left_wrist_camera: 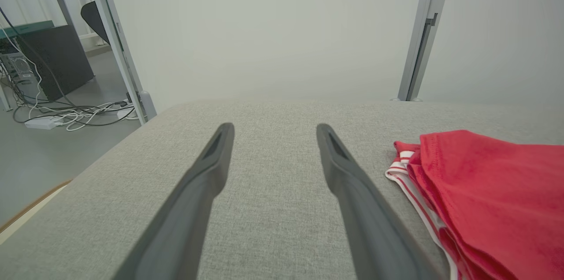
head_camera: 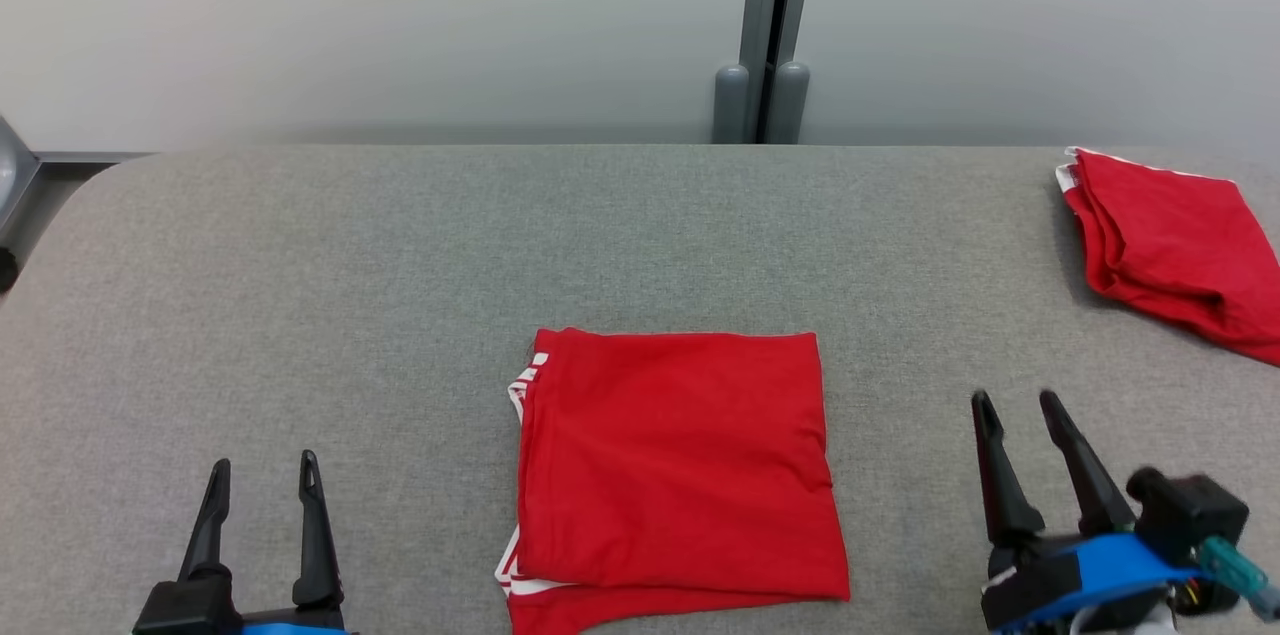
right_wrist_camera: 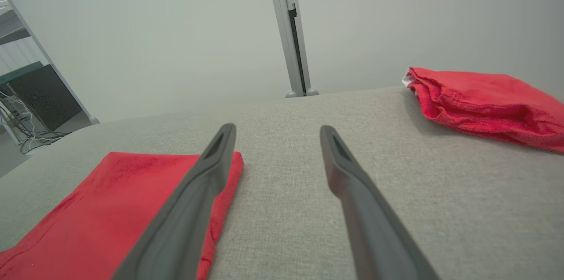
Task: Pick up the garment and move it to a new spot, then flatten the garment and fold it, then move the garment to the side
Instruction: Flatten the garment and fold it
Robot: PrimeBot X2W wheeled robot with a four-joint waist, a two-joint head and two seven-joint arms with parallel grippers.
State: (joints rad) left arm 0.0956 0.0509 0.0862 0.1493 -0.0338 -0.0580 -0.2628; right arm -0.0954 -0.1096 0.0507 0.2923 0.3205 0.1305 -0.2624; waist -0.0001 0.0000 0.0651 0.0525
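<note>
Folded red, white-striped garment (head_camera: pixel 680 465) flat between left tool (head_camera: pixel 265 460) and right tool (head_camera: pixel 1014 397), both spread wide.

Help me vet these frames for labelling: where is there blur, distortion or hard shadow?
Head view: soft even light, no glare, folded red garment sharp. Left wrist view: left jaws blur toward the bottom edge; the wide lens tilts the grey post. Right wrist view: second red garment throws a soft shadow to its left.

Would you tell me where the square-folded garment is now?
Head view: the garment lies near-centre on the table, between the left gripper and right gripper.
</note>
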